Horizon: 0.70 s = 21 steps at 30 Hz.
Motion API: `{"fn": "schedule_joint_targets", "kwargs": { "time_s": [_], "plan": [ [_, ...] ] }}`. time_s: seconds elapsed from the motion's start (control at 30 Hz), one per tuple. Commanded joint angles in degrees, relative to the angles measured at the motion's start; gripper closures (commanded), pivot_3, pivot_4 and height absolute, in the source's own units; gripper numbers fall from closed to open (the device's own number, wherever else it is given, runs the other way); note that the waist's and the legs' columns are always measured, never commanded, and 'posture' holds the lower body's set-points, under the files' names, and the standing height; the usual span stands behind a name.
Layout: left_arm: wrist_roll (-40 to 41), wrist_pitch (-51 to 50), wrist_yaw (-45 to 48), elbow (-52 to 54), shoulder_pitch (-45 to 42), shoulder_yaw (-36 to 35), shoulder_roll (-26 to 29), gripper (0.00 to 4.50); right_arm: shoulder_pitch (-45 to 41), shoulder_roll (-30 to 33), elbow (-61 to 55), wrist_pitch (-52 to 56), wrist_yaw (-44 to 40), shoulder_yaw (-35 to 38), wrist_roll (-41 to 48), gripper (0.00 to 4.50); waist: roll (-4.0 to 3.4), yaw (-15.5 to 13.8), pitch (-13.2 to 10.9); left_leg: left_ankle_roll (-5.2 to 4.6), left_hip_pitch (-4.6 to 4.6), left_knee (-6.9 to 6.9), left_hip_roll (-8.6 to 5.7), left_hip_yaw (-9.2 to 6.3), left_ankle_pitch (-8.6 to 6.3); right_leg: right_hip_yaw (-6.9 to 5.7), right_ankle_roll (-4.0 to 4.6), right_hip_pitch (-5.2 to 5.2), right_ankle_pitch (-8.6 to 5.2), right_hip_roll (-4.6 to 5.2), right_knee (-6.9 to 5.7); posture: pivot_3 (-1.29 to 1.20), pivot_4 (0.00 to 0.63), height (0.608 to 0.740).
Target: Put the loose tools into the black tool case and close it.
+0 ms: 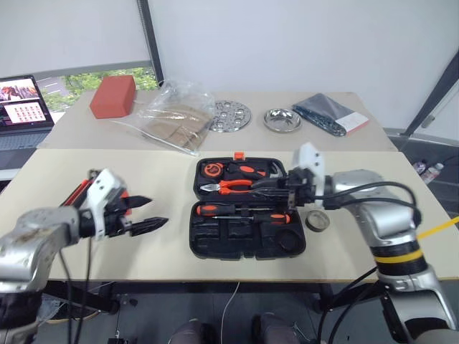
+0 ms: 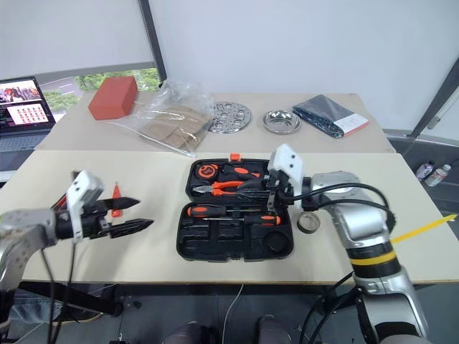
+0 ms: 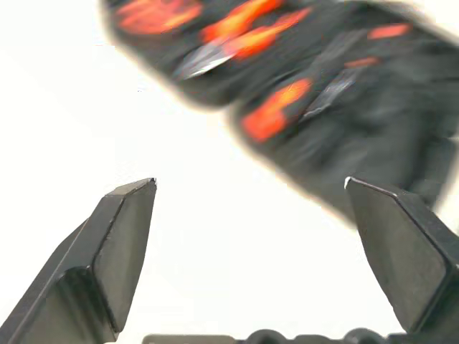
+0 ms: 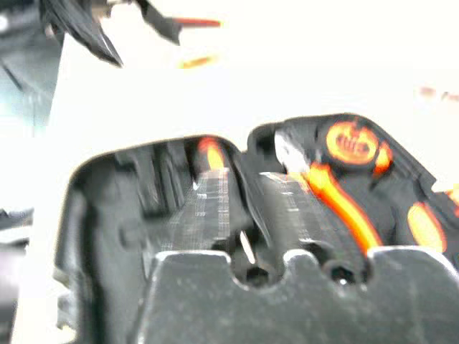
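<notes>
near the table's front edge the black tool case (image 1: 247,218) lay open, part-filled; small grey tape roll (image 1: 318,220) and small orange tester screwdriver (image 2: 116,190) remained outside. left gripper (image 1: 147,213) gaped empty; right gripper (image 1: 276,190), over the case: grip unclear.

Both arms: silver-grey rounded metal housings, glossy. Right arm (image 1: 380,215) has a black band at the joint with a yellow ring under it; black cables loop over the forearm and hang off the elbow. Each wrist carries a white boxy block. Left tool (image 1: 147,213): two black tapered fingers, pointed tips, flat faceted faces seen from the left wrist. Right tool (image 2: 264,195): black fingers, scalloped black base edge, fine crosshatch grip texture on the pads (image 4: 208,208).
</notes>
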<state>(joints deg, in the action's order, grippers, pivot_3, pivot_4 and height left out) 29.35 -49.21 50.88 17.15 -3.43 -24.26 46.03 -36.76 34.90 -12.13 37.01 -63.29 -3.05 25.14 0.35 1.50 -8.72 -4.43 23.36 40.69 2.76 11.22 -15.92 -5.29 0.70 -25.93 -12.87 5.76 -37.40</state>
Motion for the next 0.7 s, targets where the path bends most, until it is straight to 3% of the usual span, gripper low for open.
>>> {"fn": "schedule_joint_targets", "kwargs": {
  "time_s": [0.03, 0.13, 0.23, 0.5, 0.7],
  "plan": [
    [0.6, -5.6, -9.1, 3.7, 4.7, -10.8, -2.8, 0.00, 1.1, 2.0, -6.7, 5.5, 0.8, 3.5, 6.2, 2.04, 0.10, -0.3, 0.0, 0.00, -0.02, 0.00, 0.00, 0.00, 0.00, 0.00, 0.00, 0.01, 0.00, 0.02, 0.00, 0.00, 0.150, 0.736],
    [3.4, -11.3, -13.9, 6.6, 4.7, -13.6, -4.9, 0.00, 2.5, 3.7, -9.6, 7.6, 0.6, 4.3, 9.3, 0.96, 0.26, -1.3, -0.1, 0.43, -0.02, 0.00, -0.04, -0.04, -0.24, -0.17, 0.05, 0.02, 0.02, 0.27, -0.03, 0.00, 0.150, 0.736],
    [2.6, -16.0, -20.9, 4.7, -2.2, -11.0, -6.5, 0.00, 3.3, 4.5, -11.0, 7.8, 1.4, 3.7, 9.9, 0.07, 0.28, -2.2, -0.1, 0.54, -0.08, 0.01, -0.17, -0.05, -0.28, -0.20, 0.06, 0.07, 0.09, 0.63, -0.07, 0.00, 0.150, 0.736],
    [-2.9, -26.1, -35.0, -13.7, -26.3, -3.4, -9.9, 0.00, 4.7, 5.2, -14.0, 6.5, 4.2, 2.9, 10.0, 0.07, 0.57, -1.9, -0.1, 0.53, -0.09, 0.04, -0.29, -0.03, -0.16, -0.24, 0.04, 0.21, 0.35, 0.37, -0.13, 0.00, 0.150, 0.736],
    [-7.1, -26.0, -37.5, -26.2, -33.8, 4.4, -10.5, 0.00, 6.9, 5.4, -16.6, 7.0, 6.8, 3.7, 11.1, 0.07, 0.61, -1.0, -0.1, 0.10, -0.11, -0.07, -0.23, 0.05, 0.10, -0.26, 0.02, 0.07, 0.22, 0.22, -0.14, 0.00, 0.150, 0.736]
  ]
}}
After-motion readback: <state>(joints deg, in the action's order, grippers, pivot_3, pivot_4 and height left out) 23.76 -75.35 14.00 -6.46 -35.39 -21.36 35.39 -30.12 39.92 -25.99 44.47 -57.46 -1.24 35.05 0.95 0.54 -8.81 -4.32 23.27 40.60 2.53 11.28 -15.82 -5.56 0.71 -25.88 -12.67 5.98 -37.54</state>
